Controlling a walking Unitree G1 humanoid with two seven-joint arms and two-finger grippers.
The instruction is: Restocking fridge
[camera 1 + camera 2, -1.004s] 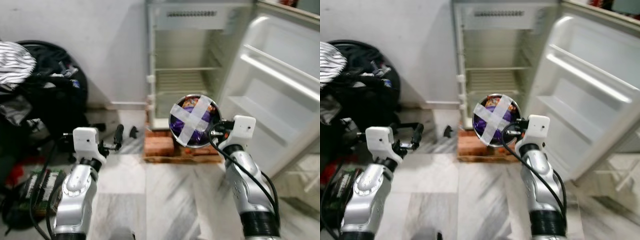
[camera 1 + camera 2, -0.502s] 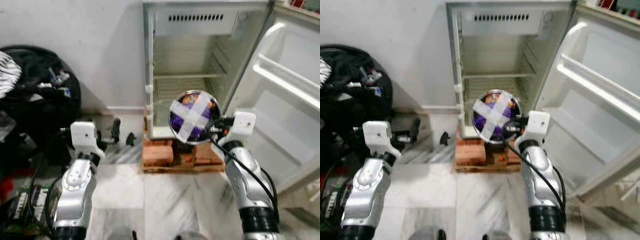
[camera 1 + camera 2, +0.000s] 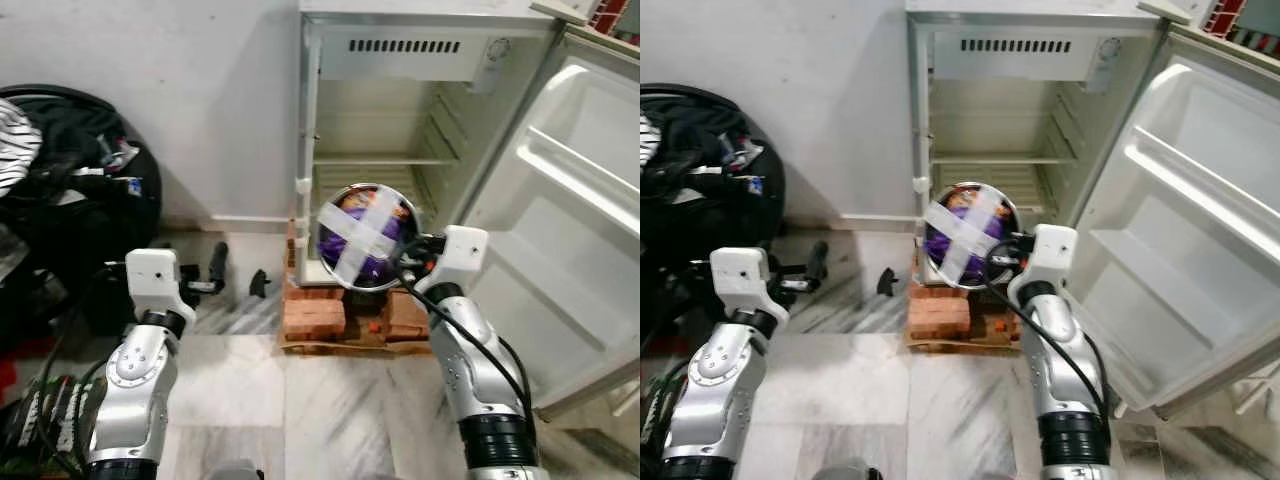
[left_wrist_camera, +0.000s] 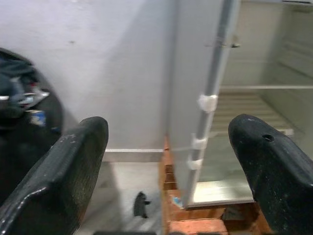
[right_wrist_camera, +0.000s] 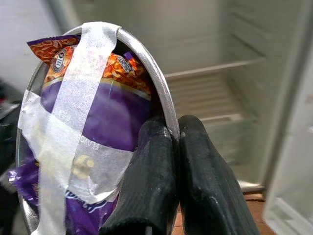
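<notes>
A: Right gripper (image 5: 171, 142)?
B: Clamped on rim of steel bowl (image 3: 365, 237), taped over purple snack packet (image 5: 93, 122), held before open fridge (image 3: 400, 120).
A: Left gripper (image 4: 166, 161)?
B: Fingers spread wide, empty, facing fridge's left side.

Right arm: raised forward, right gripper (image 5: 168, 142) pinched tight on the bowl (image 3: 365, 237) rim.
Left arm: bent, held low; left gripper (image 4: 168, 161) fingers spread wide.

Shiny metal bowl (image 5: 161, 105) (matt tape (image 5: 73, 112) across), glossy purple packet (image 5: 110, 122), rough bricks (image 3: 315, 315).
</notes>
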